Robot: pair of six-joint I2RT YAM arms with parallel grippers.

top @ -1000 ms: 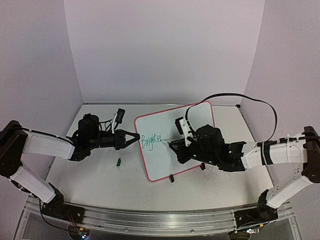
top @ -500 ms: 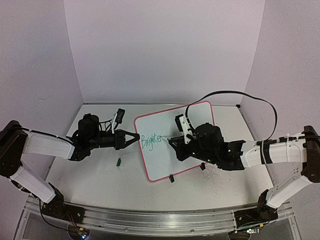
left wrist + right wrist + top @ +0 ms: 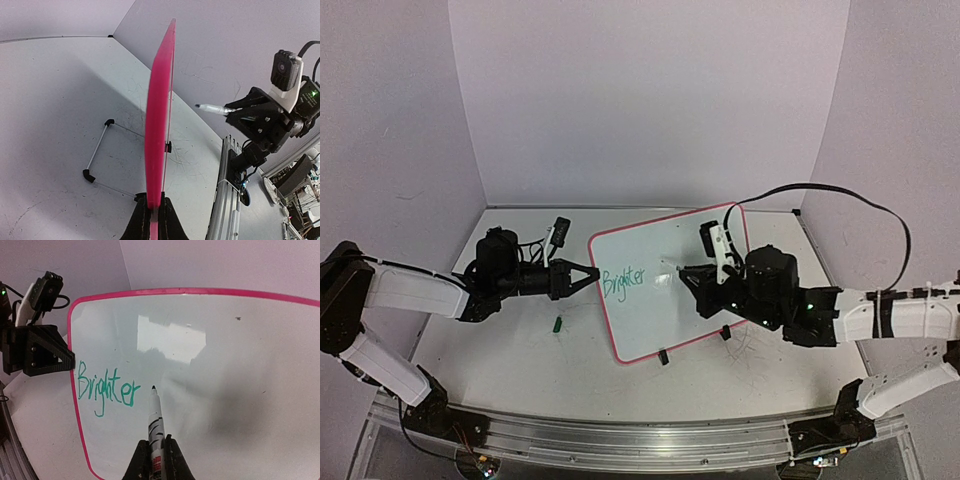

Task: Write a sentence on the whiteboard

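Left claw [image 3: 591, 275] tight on whiteboard [image 3: 665, 318] edge, right claw [image 3: 154, 454] tight around marker [image 3: 154, 415]

Your left arm [image 3: 415, 290] reaches in low over the counter [image 3: 520, 350] from the left side. Its wrist points to the right. Your left gripper [image 3: 582, 276] has its jaws closed tight on the left edge of the whiteboard [image 3: 655, 320]. Your right arm [image 3: 905, 320] reaches in low from the right side. Its wrist points to the left. Your right gripper [image 3: 692, 277] has its jaws pinched on a marker [image 3: 155, 417]. The two grippers face each other.
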